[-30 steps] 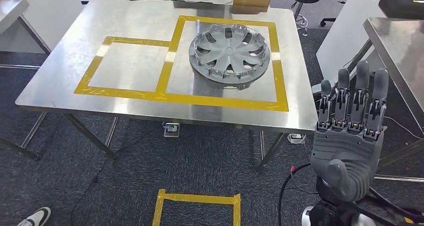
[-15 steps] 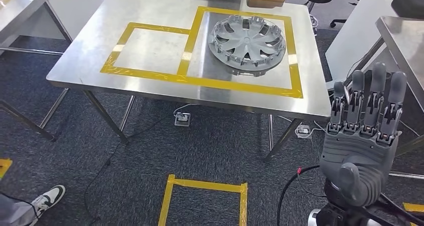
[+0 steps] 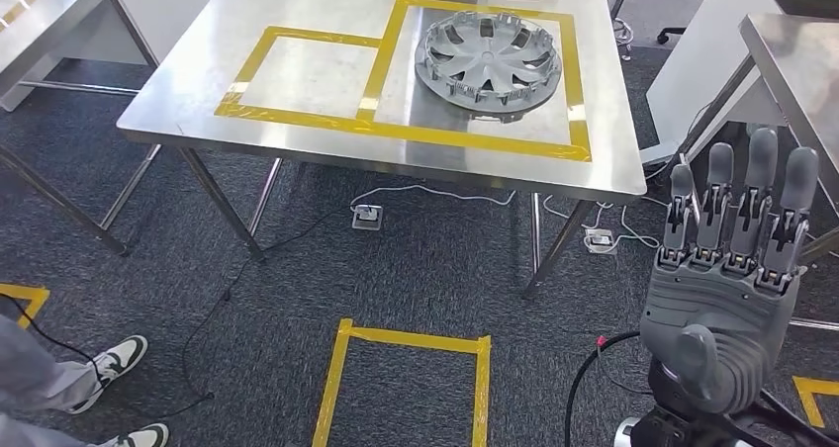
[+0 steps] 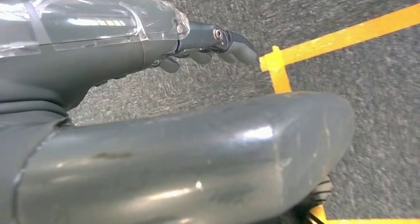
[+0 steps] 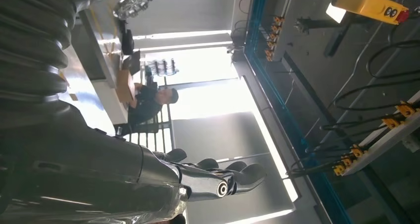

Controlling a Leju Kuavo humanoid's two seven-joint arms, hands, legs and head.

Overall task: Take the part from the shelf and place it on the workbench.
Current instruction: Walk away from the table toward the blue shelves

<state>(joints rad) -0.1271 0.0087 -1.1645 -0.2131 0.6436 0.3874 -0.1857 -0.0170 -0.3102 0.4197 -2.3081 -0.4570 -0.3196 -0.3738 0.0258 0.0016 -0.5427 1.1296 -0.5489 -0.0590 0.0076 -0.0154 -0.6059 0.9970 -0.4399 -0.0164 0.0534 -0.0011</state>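
Fingers of the right hand [image 3: 720, 279] point straight up and a little apart, holding nothing; the left hand [image 4: 208, 40] hangs over the carpet with fingers loosely bent, also holding nothing. On the metal table [image 3: 297, 140], inside the bigger yellow tape square [image 3: 475, 138], lies the grey wheel cover [image 3: 488, 59], well apart from the right hand.

Silver part [image 3: 489, 59], yellow tape [image 3: 396, 131], grey hand [image 3: 725, 289].
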